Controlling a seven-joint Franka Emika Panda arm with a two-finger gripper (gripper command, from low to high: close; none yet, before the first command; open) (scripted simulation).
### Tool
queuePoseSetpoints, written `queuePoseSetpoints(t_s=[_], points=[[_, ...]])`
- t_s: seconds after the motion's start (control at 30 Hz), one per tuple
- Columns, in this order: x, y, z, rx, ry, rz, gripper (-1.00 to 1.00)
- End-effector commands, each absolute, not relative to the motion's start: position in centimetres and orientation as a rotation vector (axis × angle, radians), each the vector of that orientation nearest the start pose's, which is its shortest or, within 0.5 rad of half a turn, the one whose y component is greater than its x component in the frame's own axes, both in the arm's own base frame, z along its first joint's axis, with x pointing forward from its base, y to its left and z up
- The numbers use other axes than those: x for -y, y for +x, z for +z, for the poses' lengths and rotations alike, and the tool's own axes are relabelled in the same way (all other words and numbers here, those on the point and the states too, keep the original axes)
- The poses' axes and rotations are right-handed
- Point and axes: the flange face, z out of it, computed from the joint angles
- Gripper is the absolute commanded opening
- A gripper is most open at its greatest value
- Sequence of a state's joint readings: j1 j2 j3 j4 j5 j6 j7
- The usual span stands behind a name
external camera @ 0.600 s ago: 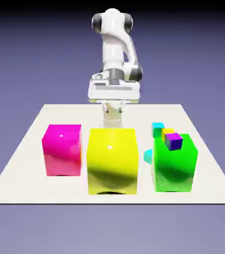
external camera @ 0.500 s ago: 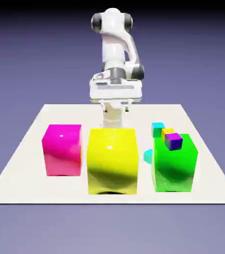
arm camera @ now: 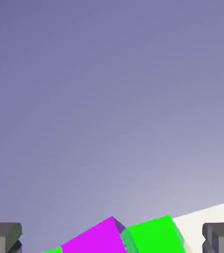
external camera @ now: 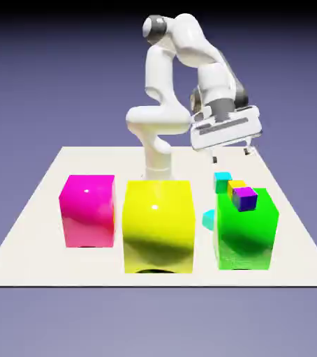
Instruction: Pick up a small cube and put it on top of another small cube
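With arm swung out to the exterior view's right, pincer (external camera: 230, 155) now hangs, wide open and empty, near cyan cube (external camera: 223, 183); approach apparently underway, purple cube (external camera: 245, 199) unstacked.

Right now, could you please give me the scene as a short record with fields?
gripper: open, nothing held, above the cubes
purple cube: tiny, in front of the yellow one
yellow cube: tiny, partly hidden
cyan cube: tiny, beyond the yellow one
second cyan piece: partly hidden by the green block
big blocks: magenta, yellow, green
stacking: cyan cube not on the purple cube
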State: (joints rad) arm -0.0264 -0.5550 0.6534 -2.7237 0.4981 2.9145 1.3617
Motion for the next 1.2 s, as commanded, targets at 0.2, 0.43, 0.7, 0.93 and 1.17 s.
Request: queuePoseSetpoints(t_s=[0.2,0.43,0.7,0.93,1.17], points=[[-29.1,30.4,40.4,-1.551,-2.047,-0.371,0.00],[-34.9,24.5,36.1,-1.743,-1.971,-0.172,0.00],[-34.5,20.2,28.1,-1.985,-2.005,-0.241,0.00],[-27.3,19.8,20.0,-2.239,-2.061,-0.593,0.00],[-24.9,20.4,16.3,-2.294,-2.060,-0.691,0.00]])
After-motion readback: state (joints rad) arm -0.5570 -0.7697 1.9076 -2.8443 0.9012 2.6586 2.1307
